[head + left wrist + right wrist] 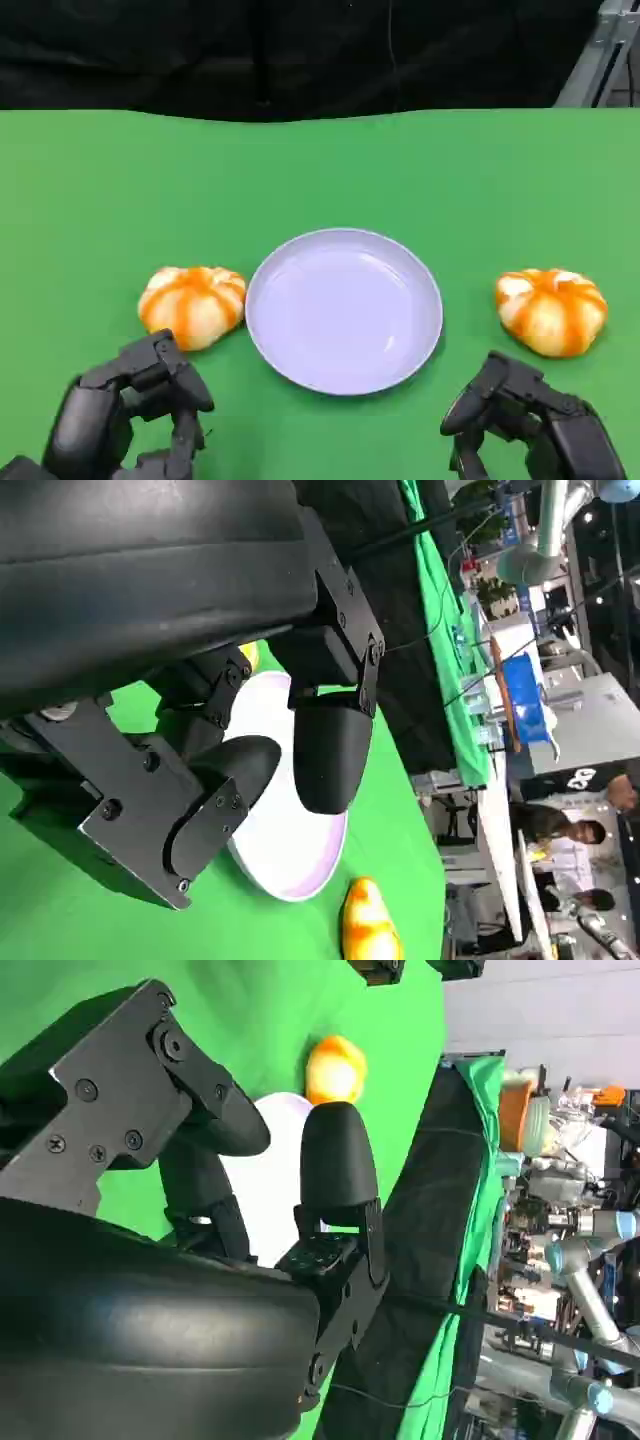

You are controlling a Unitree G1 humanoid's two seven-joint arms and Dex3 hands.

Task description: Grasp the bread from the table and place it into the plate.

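Head view: a pale lavender plate point(344, 310) sat at frame centre on the green desk point(320, 170) and held nothing. Two round orange-and-white breads flanked it: the left bread point(192, 305) just beside the rim at centre-left, the right bread point(551, 310) apart at centre-right. Both were domed, with no evident long axis. The left hand point(135, 415), lower left, and right hand point(525, 420), lower right, hovered with fingers apart, holding nothing.

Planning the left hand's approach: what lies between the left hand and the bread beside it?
Nothing but bare green table: in the head view, the left hand sits just short of the left bread, fingers not touching it.
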